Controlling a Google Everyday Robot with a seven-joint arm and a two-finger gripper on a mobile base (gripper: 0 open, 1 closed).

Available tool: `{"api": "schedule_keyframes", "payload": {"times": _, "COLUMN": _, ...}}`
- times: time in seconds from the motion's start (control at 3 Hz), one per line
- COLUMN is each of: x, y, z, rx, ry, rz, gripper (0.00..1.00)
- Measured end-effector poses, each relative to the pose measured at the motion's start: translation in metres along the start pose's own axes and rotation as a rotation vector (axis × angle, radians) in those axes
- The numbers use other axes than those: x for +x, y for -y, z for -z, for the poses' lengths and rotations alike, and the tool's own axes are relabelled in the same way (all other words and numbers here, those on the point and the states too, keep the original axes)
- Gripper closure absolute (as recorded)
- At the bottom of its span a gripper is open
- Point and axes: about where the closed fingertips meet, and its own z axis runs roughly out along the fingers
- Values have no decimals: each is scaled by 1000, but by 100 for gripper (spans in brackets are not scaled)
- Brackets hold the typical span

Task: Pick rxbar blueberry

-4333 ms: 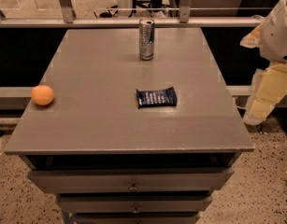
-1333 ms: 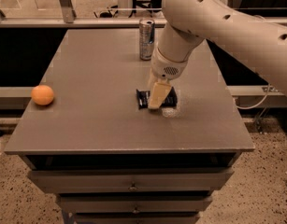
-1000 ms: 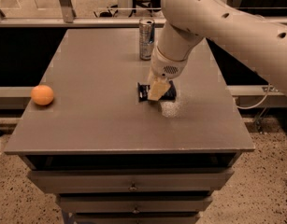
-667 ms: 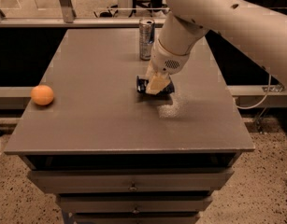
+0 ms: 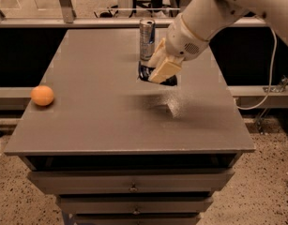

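Note:
My gripper (image 5: 161, 70) hangs over the middle of the grey table (image 5: 96, 111), its cream fingers shut on the rxbar blueberry (image 5: 145, 73). The bar is a dark navy wrapper, mostly hidden behind the fingers, showing at their left and below them. It is held clear of the table top, with its shadow on the surface below and to the right. The white arm comes in from the upper right.
A tall silver-and-blue drink can (image 5: 147, 38) stands just behind the gripper. An orange ball (image 5: 42, 95) lies near the table's left edge. Drawers (image 5: 132, 186) sit under the table top. A rail runs along the back.
The gripper closed on the bar where it lay and has lifted it off the table, moving it up and toward the can. The can and ball have not moved.

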Motion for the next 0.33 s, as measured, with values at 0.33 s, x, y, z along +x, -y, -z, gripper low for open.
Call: {"api": "schedule_keyframes", "payload": {"times": 0.33, "x": -7, "y": -3, "z": 6, "rx": -5, "ry": 47, "rz": -9, "gripper": 100}}
